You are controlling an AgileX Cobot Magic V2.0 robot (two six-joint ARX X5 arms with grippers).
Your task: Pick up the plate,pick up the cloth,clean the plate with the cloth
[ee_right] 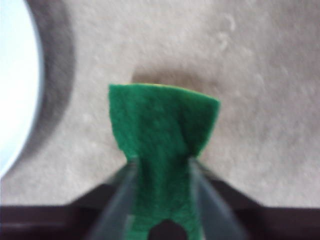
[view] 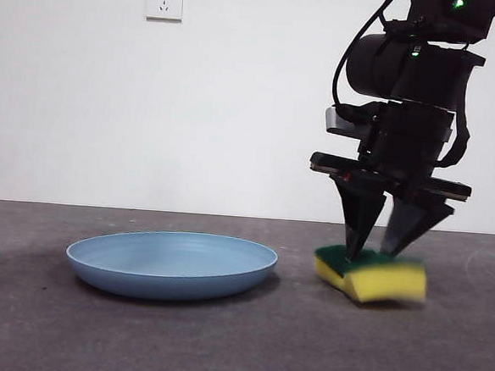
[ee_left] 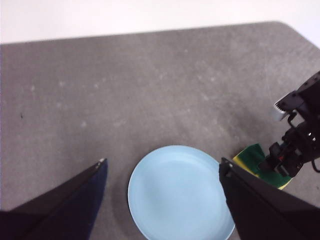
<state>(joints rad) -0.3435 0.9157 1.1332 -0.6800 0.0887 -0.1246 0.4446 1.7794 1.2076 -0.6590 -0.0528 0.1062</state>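
Right gripper [view: 379, 250]: comes down from above with its two black jaws closed in on the sponge, one on each long side, gripping it around the middle.
Sponge [view: 370, 276]: a yellow foam block with its dark green scouring layer facing up toward the gripper. In the right wrist view its long axis runs straight out from between the jaws, and about half of its length sticks out past the fingertips. In the front view it is tilted and looks slightly blurred; whether it touches the table cannot be told.
Plate [view: 172, 263]: light blue, round and shallow, resting flat on the grey table [view: 236, 346], just beside the right gripper.
Left gripper [ee_left: 162, 167]: hangs above the plate with its jaws spread wide, holding nothing. The plate lies between and below them.
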